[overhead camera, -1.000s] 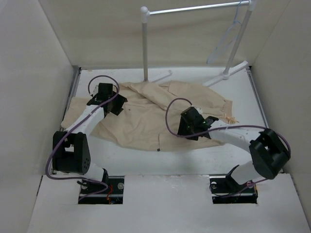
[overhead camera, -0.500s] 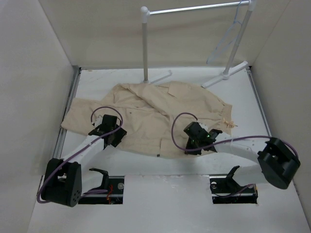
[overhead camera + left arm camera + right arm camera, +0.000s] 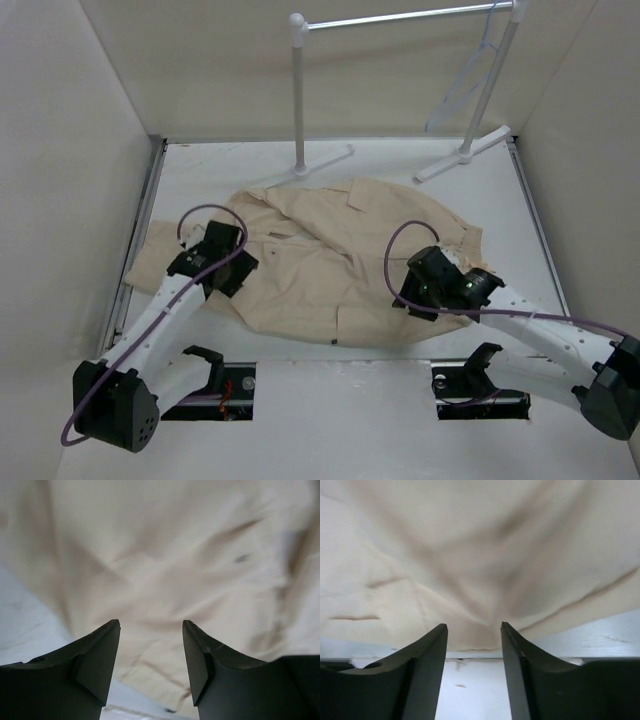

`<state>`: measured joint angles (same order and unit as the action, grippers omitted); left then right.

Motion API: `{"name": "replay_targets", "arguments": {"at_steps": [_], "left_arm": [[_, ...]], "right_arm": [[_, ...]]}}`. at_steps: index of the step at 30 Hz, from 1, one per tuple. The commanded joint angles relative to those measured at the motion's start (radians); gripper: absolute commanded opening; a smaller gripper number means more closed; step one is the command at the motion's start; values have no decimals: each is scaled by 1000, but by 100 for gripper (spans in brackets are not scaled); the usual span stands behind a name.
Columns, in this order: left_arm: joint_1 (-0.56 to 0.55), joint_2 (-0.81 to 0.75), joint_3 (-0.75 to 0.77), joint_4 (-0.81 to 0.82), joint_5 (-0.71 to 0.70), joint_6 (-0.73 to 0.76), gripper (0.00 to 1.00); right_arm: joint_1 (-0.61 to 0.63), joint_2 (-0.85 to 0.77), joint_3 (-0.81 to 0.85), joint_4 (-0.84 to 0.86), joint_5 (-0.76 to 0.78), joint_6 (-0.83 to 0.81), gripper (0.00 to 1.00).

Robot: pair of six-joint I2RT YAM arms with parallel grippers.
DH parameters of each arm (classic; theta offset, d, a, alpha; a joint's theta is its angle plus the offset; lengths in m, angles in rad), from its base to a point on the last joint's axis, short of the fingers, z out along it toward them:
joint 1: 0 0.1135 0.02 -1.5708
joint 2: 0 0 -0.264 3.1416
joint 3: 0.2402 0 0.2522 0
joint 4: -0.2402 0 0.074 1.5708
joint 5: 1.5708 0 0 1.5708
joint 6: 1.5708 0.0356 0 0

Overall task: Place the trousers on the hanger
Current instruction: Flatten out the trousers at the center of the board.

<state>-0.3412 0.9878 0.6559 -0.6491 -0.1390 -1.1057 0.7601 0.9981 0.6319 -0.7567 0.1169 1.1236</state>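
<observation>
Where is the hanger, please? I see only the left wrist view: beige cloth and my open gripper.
Observer: The hanger hangs on the rack at its right end, beyond the trousers.
Operator: Is the right gripper holding the cloth?
Observer: No, the right gripper is open, above the trousers' near right edge.
Operator: Which part of the cloth is my gripper over?
Observer: The left gripper is above the trousers' left part.

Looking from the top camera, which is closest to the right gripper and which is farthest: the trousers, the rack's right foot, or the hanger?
1. Trousers: right under the right gripper.
2. Rack's right foot: at the back right.
3. Hanger: hanging high up, behind that foot.
</observation>
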Motion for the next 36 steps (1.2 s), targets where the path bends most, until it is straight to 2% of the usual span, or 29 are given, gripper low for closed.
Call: {"name": "replay_targets", "arguments": {"at_steps": [1, 2, 5, 7, 12, 16, 20, 28, 31, 34, 36], "left_arm": [[101, 83, 201, 51, -19, 49, 51], [145, 122, 236, 84, 7, 50, 52], [292, 279, 326, 210, 59, 58, 52], [354, 398, 408, 255, 72, 55, 52], [411, 668, 621, 298, 90, 44, 61], [442, 866, 795, 258, 141, 58, 61], [451, 951, 830, 203, 159, -19, 61], [448, 1065, 881, 103, 161, -88, 55], [455, 1101, 889, 115, 156, -111, 44], [468, 1118, 887, 153, 170, -128, 18], [466, 1094, 883, 195, 184, -132, 7]], "right_arm": [[-44, -4, 117, 25, 46, -148, 54], [-54, 0, 127, 48, 41, -172, 47], [-63, 29, 143, 123, 1, -221, 16], [-63, 68, 150, 163, -19, -238, 11], [-45, 164, 153, 256, -34, -246, 14], [29, 211, 138, 304, -37, -234, 16], [78, 250, 129, 316, -29, -214, 19], [75, 261, 127, 332, -37, -209, 29], [61, 261, 127, 332, -36, -217, 38], [37, 257, 118, 336, -37, -219, 48], [22, 254, 109, 341, -42, -223, 52]]}}
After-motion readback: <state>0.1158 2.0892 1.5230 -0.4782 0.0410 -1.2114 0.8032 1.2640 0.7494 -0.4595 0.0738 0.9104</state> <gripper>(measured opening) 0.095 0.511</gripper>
